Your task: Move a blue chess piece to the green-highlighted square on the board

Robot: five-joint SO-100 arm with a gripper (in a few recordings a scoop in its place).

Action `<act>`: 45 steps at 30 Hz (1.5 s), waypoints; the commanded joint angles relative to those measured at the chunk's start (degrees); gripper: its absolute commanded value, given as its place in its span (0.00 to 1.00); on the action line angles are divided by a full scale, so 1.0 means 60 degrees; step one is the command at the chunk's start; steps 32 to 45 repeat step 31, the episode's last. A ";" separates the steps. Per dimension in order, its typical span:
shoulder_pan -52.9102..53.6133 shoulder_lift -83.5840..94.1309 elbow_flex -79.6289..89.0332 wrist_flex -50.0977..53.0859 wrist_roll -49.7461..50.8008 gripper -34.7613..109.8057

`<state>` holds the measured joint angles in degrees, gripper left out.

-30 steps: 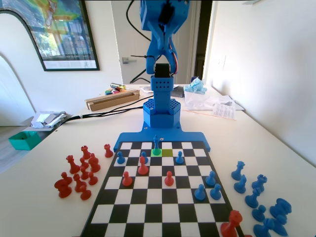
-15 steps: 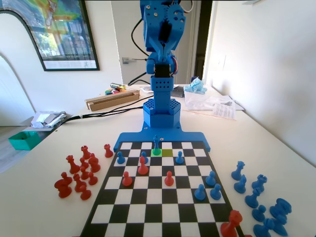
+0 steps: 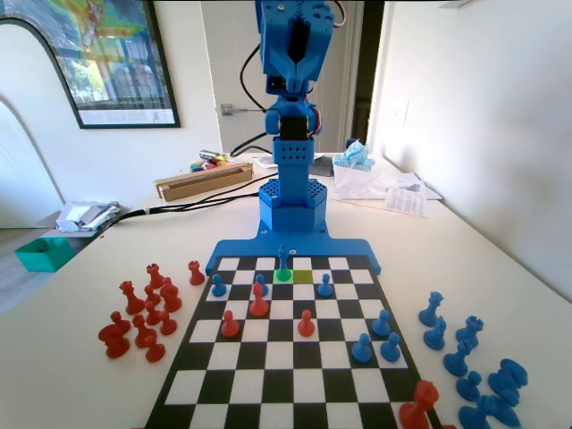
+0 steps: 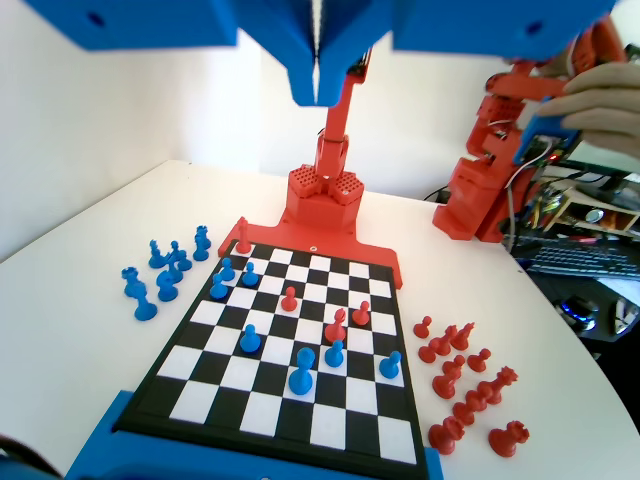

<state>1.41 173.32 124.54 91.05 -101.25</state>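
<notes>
The blue chess piece (image 3: 283, 261) stands upright on the green-highlighted square (image 3: 283, 275), in the second row from the far edge of the board (image 3: 268, 375) in the fixed view. The arm's wrist has turned over the past second, keeping the gripper (image 4: 317, 98) high above the board. Its jaws are pressed together and hold nothing. The placement appears complete; only retreat remains.

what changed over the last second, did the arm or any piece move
The blue arm's upper part turned at the wrist. The pincer hangs high above the board, jaws together and empty. The blue chess piece stayed on the green-highlighted square. No other piece moved.
</notes>
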 commanded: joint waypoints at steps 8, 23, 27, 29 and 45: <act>0.0029 0.0264 0.0059 -0.0161 -0.0103 0.25; 0.0073 0.0264 0.0059 -0.0161 -0.0088 0.25; 0.0073 0.0264 0.0059 -0.0161 -0.0088 0.25; 0.0073 0.0264 0.0059 -0.0161 -0.0088 0.25; 0.0073 0.0264 0.0059 -0.0161 -0.0088 0.25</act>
